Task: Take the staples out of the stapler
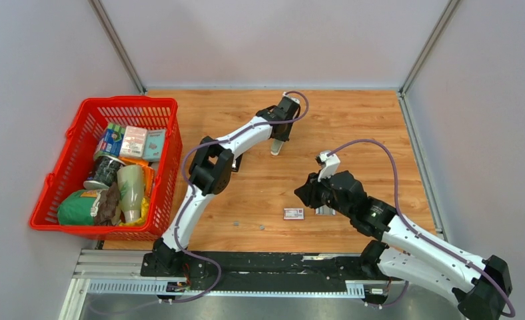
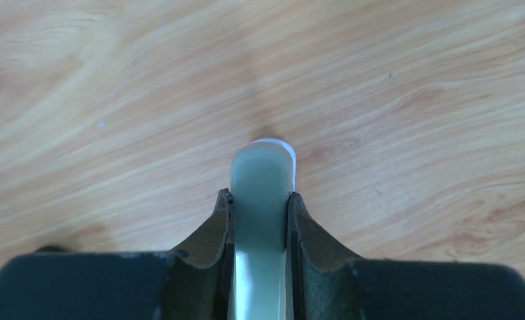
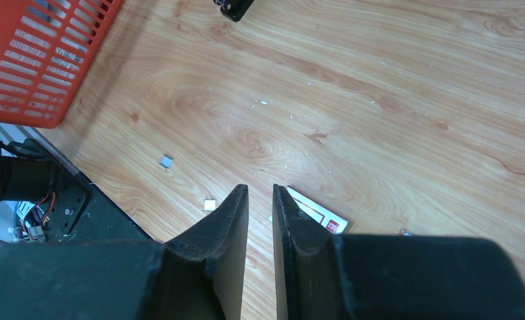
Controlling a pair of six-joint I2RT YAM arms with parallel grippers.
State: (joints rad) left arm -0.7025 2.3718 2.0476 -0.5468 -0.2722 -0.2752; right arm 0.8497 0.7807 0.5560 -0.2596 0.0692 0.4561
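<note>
My left gripper [image 1: 277,141] is at the far middle of the table, shut on a pale green stapler [image 1: 276,149] that stands on end on the wood. In the left wrist view the stapler [image 2: 261,170] fills the gap between the jaws of the left gripper [image 2: 260,197]. My right gripper [image 1: 306,194] hovers over the near middle, jaws a narrow gap apart and empty [image 3: 260,190]. A small silvery strip [image 1: 324,211], probably the staples, lies just under the right wrist; only its tip shows in the right wrist view.
A small printed white box [image 1: 293,213] lies next to the right gripper, partly behind its finger [image 3: 321,217]. Two tiny grey bits [image 3: 166,161] [image 3: 209,205] lie near the front edge. A red basket [image 1: 80,123] of groceries stands at the left.
</note>
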